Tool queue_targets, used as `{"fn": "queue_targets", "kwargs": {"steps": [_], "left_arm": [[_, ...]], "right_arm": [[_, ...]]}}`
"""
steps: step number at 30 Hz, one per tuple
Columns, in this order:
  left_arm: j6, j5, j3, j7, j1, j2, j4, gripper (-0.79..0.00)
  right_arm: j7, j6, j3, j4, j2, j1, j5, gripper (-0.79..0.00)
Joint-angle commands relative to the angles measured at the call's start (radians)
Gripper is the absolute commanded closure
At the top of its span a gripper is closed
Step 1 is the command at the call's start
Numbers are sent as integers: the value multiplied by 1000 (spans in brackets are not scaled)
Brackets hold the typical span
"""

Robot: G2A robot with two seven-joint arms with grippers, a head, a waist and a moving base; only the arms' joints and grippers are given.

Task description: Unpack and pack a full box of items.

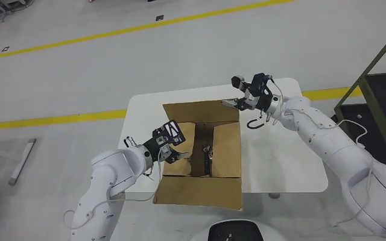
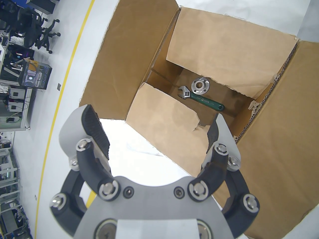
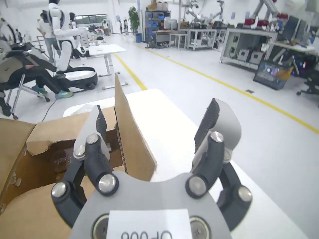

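Your left gripper (image 2: 154, 123) hangs at one side of the box (image 2: 224, 45), fingers spread wide, nothing between them. One finger (image 2: 96, 125) sits over the white table (image 1: 283, 156), outside the cardboard. The other (image 2: 215, 135) sits over the box opening; you cannot tell whether it touches the cardboard. Below the gap between them, a torn side flap (image 2: 164, 115) folds inward.

Down on the box floor, beyond the fingertips and well apart from them:
- a green-handled wrench (image 2: 200, 99), lying flat; its handle end is nearer the finger over the opening than its head is.
- a round metal flange (image 2: 200, 85), just beside the wrench's head.

Your right gripper (image 3: 157, 113) is at the far corner of the box, fingers likewise open. An upright flap (image 3: 129, 130) stands edge-on in the gap. It is close against one finger (image 3: 99, 123) and clear of the other (image 3: 216, 115). The flap is not clamped; contact with the near finger cannot be told.

From above, the box rests on the table with its end flaps folded out and its side flaps folded in, and the wrench and flange sit as a dark patch in the opening between your two grippers.
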Motion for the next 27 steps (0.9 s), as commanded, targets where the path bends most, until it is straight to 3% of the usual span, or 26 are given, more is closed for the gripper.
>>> {"fn": "queue_targets", "kwargs": {"steps": [1, 6, 13, 18, 27], "left_arm": [[0, 0, 0, 0, 0, 0, 0, -785], [0, 0, 0, 0, 0, 0, 0, -785], [0, 0, 0, 0, 0, 0, 0, -785], [0, 0, 0, 0, 0, 0, 0, -785], [0, 0, 0, 0, 0, 0, 0, -785]], "right_arm": [[-25, 40, 7, -71, 24, -18, -104, 0], [17, 98, 50, -255, 81, -91, -247, 0], [216, 148, 98, -434, 126, -187, -357, 0], [331, 205, 116, -437, 118, -194, -343, 0], [425, 246, 86, -284, 52, -121, -252, 0]]}}
